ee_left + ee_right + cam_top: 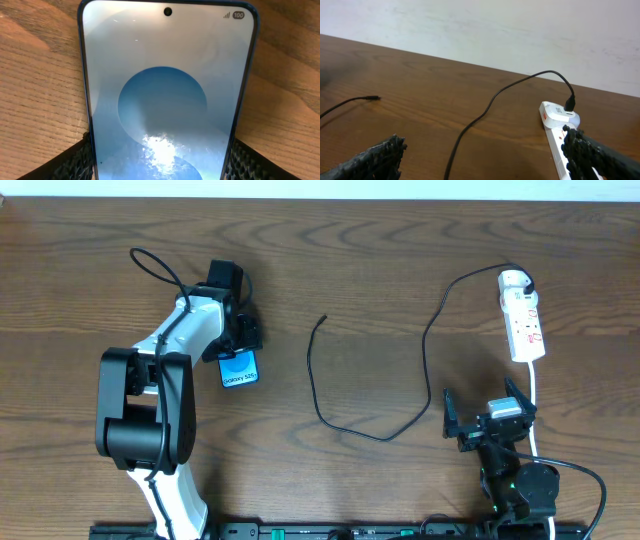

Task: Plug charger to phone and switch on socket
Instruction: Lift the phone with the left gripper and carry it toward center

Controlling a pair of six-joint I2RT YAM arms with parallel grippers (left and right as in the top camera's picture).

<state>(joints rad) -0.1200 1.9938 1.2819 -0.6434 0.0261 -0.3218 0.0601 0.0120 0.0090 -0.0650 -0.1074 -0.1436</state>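
Note:
The phone (239,369) lies on the table left of centre, blue screen up; in the left wrist view it (167,95) fills the frame. My left gripper (236,340) is shut on the phone, a finger on each long side (160,165). The charger cable (372,432) loops across the table's middle, its small tip (322,319) free, its plug head in the socket's far end (518,280). The white socket (524,325) lies at the right, also in the right wrist view (559,150). My right gripper (487,420) is open and empty, near the socket's near end (485,155).
The socket's white cord (535,405) runs toward the front edge beside my right arm. The left arm's thick black cable (160,270) arcs at the back left. A pale wall (520,30) stands beyond the table's far edge.

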